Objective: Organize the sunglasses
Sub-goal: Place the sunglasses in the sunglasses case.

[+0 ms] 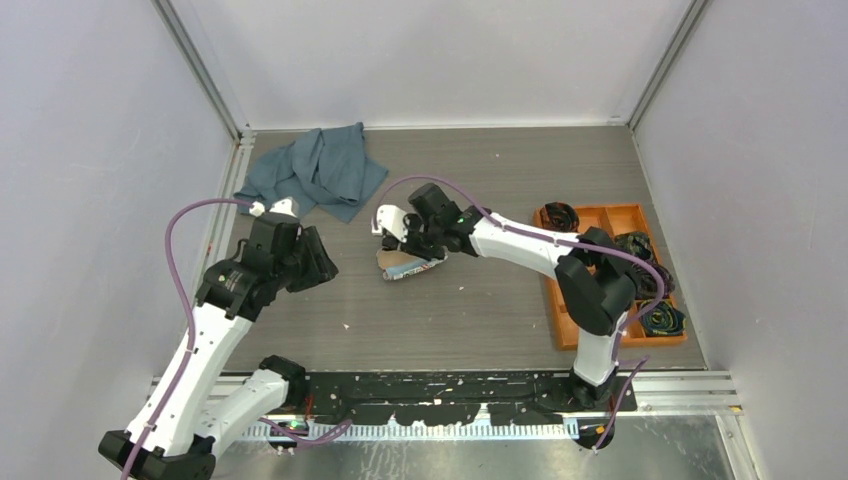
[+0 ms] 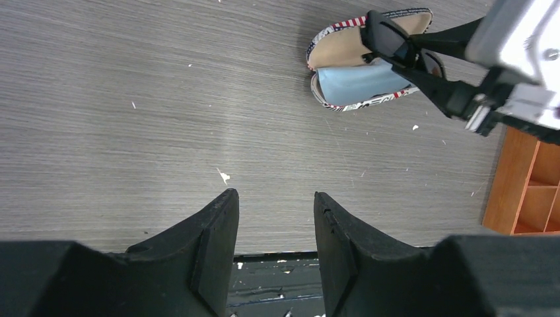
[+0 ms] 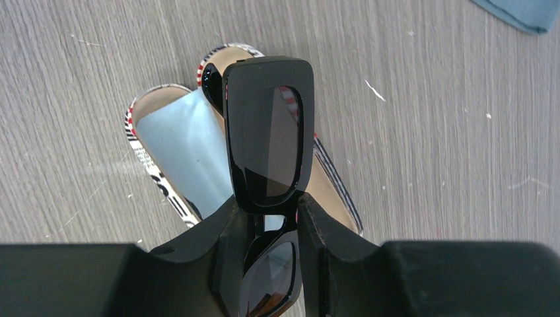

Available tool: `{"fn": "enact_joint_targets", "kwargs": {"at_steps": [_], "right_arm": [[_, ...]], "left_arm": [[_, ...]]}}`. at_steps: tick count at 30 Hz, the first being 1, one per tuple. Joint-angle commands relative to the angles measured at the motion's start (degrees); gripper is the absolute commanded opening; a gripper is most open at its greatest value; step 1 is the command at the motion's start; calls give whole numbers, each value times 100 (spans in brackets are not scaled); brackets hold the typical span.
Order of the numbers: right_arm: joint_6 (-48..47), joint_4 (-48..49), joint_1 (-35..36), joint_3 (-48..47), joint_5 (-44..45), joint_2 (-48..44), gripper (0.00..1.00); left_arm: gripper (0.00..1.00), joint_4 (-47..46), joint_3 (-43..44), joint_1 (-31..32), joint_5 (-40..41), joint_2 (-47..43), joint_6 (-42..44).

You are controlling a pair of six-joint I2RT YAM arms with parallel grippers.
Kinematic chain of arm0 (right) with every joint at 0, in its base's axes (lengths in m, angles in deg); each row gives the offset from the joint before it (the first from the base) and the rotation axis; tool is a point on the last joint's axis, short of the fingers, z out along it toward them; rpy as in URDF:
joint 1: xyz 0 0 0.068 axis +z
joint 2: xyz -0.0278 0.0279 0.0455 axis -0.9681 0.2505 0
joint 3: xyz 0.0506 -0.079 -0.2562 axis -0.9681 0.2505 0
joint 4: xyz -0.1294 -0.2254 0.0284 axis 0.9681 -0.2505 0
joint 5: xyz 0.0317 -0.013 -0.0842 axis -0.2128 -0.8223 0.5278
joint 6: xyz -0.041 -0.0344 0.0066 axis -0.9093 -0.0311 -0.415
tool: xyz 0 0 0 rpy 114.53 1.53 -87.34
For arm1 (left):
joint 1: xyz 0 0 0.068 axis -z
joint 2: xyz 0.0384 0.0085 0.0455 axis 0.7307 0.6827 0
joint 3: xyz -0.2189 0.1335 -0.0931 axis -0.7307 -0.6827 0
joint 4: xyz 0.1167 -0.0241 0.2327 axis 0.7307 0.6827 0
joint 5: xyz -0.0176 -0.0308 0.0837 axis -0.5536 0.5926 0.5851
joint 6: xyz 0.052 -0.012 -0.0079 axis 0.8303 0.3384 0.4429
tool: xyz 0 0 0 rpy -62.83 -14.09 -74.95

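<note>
Right pincer point(image 3: 267, 210) pinches sunglasses point(image 3: 269, 139) at the bridge

Back wall point(image 1: 430, 60): you face a plain, pale grey panel with no opening in it.
Side walls: you have the same pale panels on the left point(image 1: 90, 150) and on the right point(image 1: 760, 150), boxing the space in.
Corner posts point(image 1: 200, 65): you see slim metal rails running up where the panels meet.
Table top point(image 1: 480, 330): your work surface is grey wood-grain board, matt, dotted with small white specks point(image 2: 223, 176).
Near edge point(image 1: 480, 460): you see a worn, flaked black strip with a pale toothed rail.
Light: you get soft, even light with only faint shadows.
</note>
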Motion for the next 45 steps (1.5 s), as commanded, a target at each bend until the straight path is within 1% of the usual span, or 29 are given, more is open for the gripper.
{"fn": "enact_joint_targets", "kwargs": {"at_steps": [1,9,13,17,22,27,29,33,36,39,45], "right_arm": [[-650,416,142,-243,-91,170,10],[-758,463,146,-109,-265,261,12],[-784,274,146,43,-266,238,12],[-770,171,270,294,-154,90,12],[-762,121,287,494,-30,17,12],[-1028,-11,384,562,247,35,13],[-1049,51,423,603,310,49,13],[-1219,407,553,725,743,94,13],[-1359,754,625,861,1009,93,13],[-1418,978,672,971,1052,83,13],[-1469,1449,765,1228,1419,63,13]], "left_arm": [[47,141,76,-49,105,-62,43],[47,141,-4,-58,140,-106,58],[47,99,-48,-58,100,-68,73],[48,-175,-245,-58,-122,12,53],[47,-425,-380,-58,-652,360,-71],[48,-571,-400,-58,-700,395,-61],[48,-665,-433,-58,-801,475,-78],[48,-767,-464,-58,-1043,637,-98],[48,-770,-467,-58,-1055,616,-93],[48,-770,-481,-57,-1052,548,-87],[48,-764,-516,-58,-1079,504,-87]]}}
